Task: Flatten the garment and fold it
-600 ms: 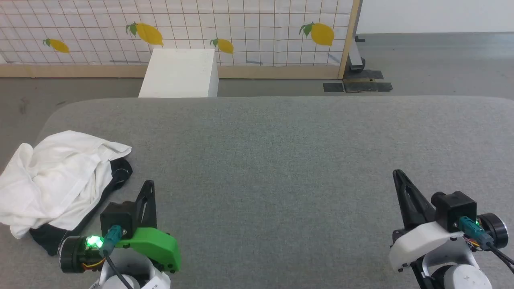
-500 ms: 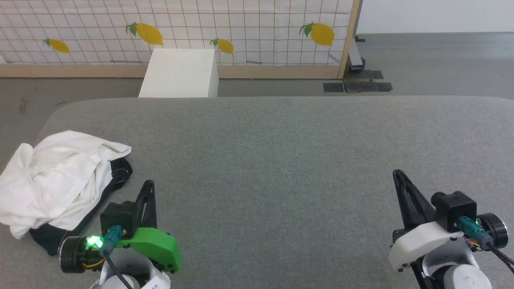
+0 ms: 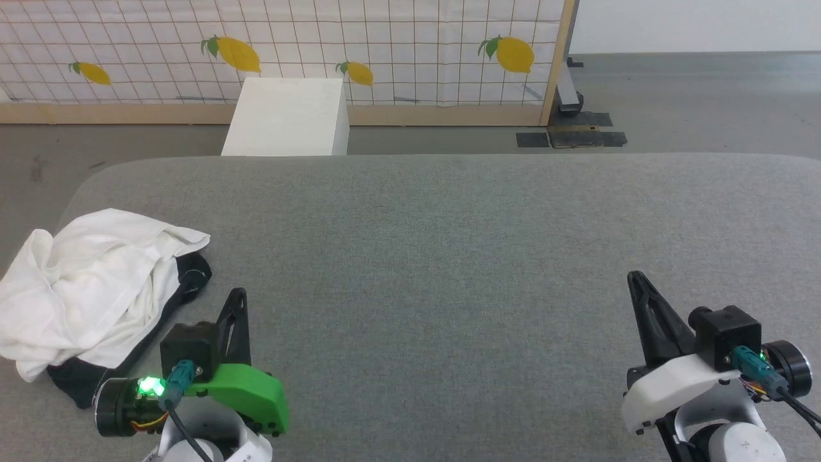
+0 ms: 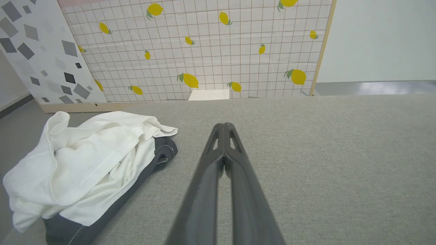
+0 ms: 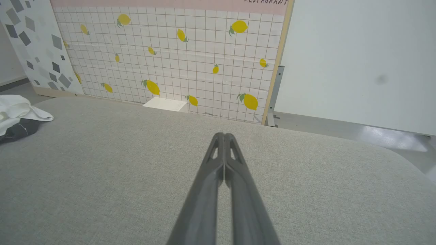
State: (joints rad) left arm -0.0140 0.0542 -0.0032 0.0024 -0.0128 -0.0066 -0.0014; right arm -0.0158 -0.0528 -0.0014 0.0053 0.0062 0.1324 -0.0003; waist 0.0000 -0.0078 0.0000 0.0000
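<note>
The garment (image 3: 90, 289) lies crumpled in a heap at the left end of the grey padded table (image 3: 449, 244), white cloth on top with black parts showing under its near and right edges. The left wrist view has the garment (image 4: 85, 163) left of my fingers, and its edge (image 5: 17, 115) shows far left in the right wrist view. My left gripper (image 3: 238, 294) hovers just right of the heap, shut and empty, apart from the cloth; its tips (image 4: 223, 125) are pressed together. My right gripper (image 3: 635, 277) rests over the table's near right, shut on nothing, with tips (image 5: 223, 134) together.
A white box (image 3: 288, 115) stands on the floor beyond the table's far edge. Behind it runs a tiled lemon-print panel (image 3: 385, 45) on a wooden frame, with a metal foot (image 3: 571, 96) at its right end. The table's left edge lies close to the heap.
</note>
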